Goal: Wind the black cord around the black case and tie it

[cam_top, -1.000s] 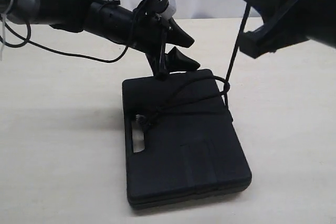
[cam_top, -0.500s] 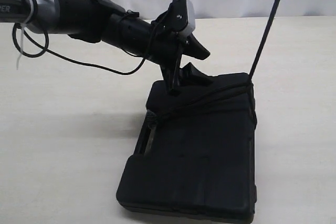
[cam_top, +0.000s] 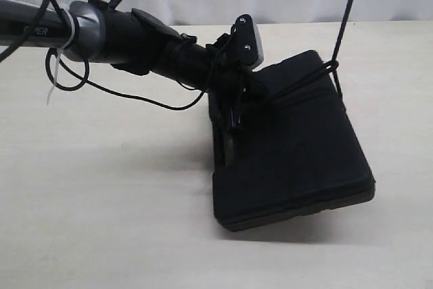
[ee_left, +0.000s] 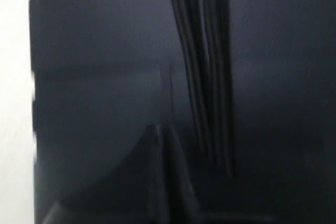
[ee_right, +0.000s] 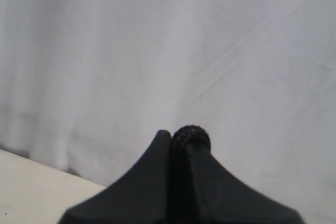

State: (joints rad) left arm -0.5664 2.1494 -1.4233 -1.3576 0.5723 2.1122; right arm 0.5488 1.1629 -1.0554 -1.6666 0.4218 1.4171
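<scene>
Cinching the wrap: the black cord [cam_top: 345,18] runs taut up from the black case [cam_top: 298,153] on the tabletop [cam_top: 101,201].
The cord crosses the case's far end and rises out of frame. The left tool [cam_top: 235,114] is closed narrow by the handle edge; I cannot tell whether it pinches cord. The case seems tilted, so pin it flat and pull steadily. Only the right wrist view shows the right tool [ee_right: 172,142], clamped on the cord's end. The left wrist view shows strands lying side by side on the lid.

Pale wood-look table [cam_top: 101,221], black case [cam_top: 298,160] lying on it right of middle, near edge raised off the surface, far edge perhaps raised a little, hard to tell
</scene>
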